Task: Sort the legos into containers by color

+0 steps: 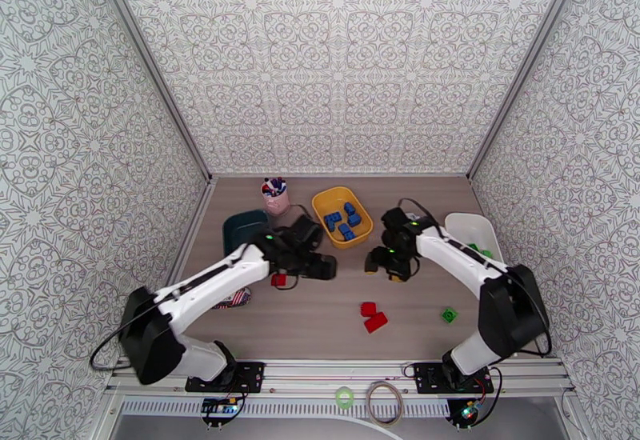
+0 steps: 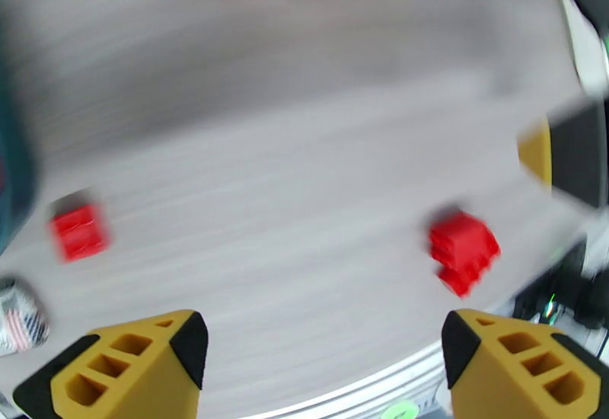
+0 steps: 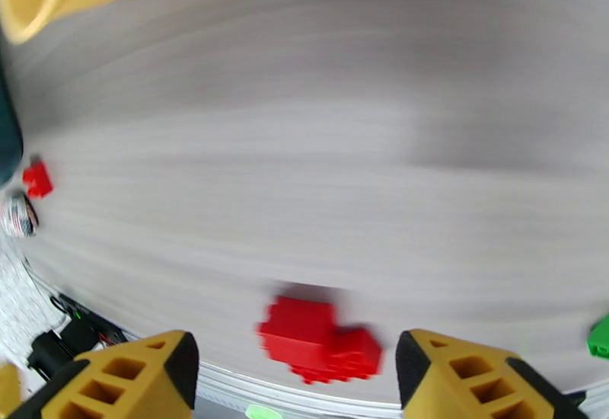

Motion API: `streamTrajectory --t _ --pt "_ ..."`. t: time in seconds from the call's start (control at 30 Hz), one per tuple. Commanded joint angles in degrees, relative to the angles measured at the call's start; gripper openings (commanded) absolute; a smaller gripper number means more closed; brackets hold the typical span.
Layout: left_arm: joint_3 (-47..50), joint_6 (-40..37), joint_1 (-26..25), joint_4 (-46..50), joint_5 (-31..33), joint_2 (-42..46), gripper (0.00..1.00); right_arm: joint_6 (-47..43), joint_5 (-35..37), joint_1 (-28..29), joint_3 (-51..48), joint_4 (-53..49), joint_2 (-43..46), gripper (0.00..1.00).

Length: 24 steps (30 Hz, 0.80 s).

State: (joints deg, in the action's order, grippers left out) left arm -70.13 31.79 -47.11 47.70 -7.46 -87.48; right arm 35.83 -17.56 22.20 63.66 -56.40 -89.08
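Several blue legos (image 1: 342, 222) lie in the yellow container (image 1: 323, 201). The dark teal container (image 1: 240, 226) is partly hidden behind my left arm. Green legos (image 1: 478, 249) sit in the white container (image 1: 468, 223). One red lego (image 1: 278, 279) lies just below my left gripper (image 1: 318, 264); in the left wrist view it is the red lego (image 2: 80, 231) at the left. Two red legos (image 1: 372, 316) touch mid-table, with a green lego (image 1: 450, 315) to their right. My left gripper (image 2: 323, 348) is open and holds nothing. My right gripper (image 3: 295, 363) is open above the red pair (image 3: 320, 340).
A pink cup of pens (image 1: 275, 196) stands behind the teal tray. A small stars-and-stripes object (image 1: 236, 298) lies at the table's left under my left arm. Patterned walls close in three sides. My two grippers hang close together in front of the yellow tray.
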Motion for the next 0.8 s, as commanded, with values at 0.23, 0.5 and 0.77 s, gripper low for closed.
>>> streamTrajectory --t 0.23,0.5,0.77 --pt "-6.8 -14.3 -12.2 -1.3 -6.4 -11.8 0.86 1.2 -2.8 -8.0 -3.2 -2.8 7.3 0.73" --pt "-4.7 -16.4 -14.7 -3.2 -9.5 -13.9 0.86 2.0 -2.5 -9.2 -3.5 -4.8 9.3 0.74" --pt "-6.6 -18.4 -14.4 -2.3 -5.4 -19.9 0.84 2.6 -2.4 -9.3 -3.4 -5.4 10.4 0.74"
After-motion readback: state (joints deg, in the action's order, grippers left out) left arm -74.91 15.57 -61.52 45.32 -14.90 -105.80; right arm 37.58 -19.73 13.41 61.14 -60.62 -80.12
